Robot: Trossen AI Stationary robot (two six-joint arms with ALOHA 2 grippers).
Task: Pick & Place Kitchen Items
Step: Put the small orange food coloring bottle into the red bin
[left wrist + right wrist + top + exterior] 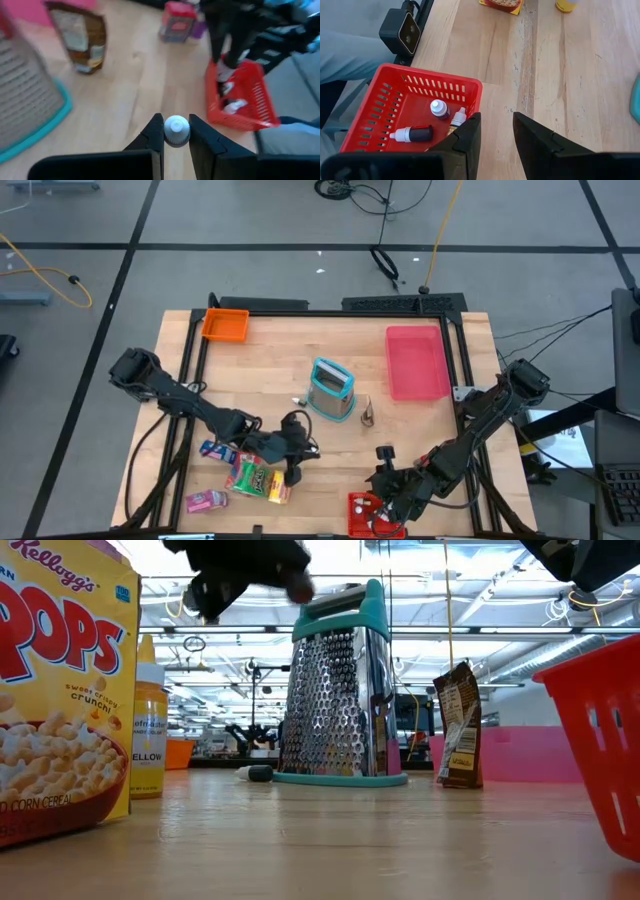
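Observation:
My left gripper (176,125) is shut on a tiny bottle with a white cap (176,131), above the table's near middle (296,448); in the low view it hangs high (250,570). My right gripper (496,131) stands open with nothing between its fingers, over the far rim of the red basket (427,85), which holds three small bottles (440,108). Snack packets (250,475) lie flat at the near left. A brown packet (458,725) stands upright beside the grater. Another small bottle (256,773) lies on the table. My left gripper pinches the tiny bottle between its two fingers just below the white cap (176,140). The cap end shows above the fingers; the fingers hide the body. The bottle is lifted clear of the table.
A teal-framed metal grater (332,390) stands mid-table. The flat pink tray (417,362) lies at the far right and an orange bin (225,326) at the far left. A cereal box (60,690) and a yellow bottle (148,730) stand near the front edge.

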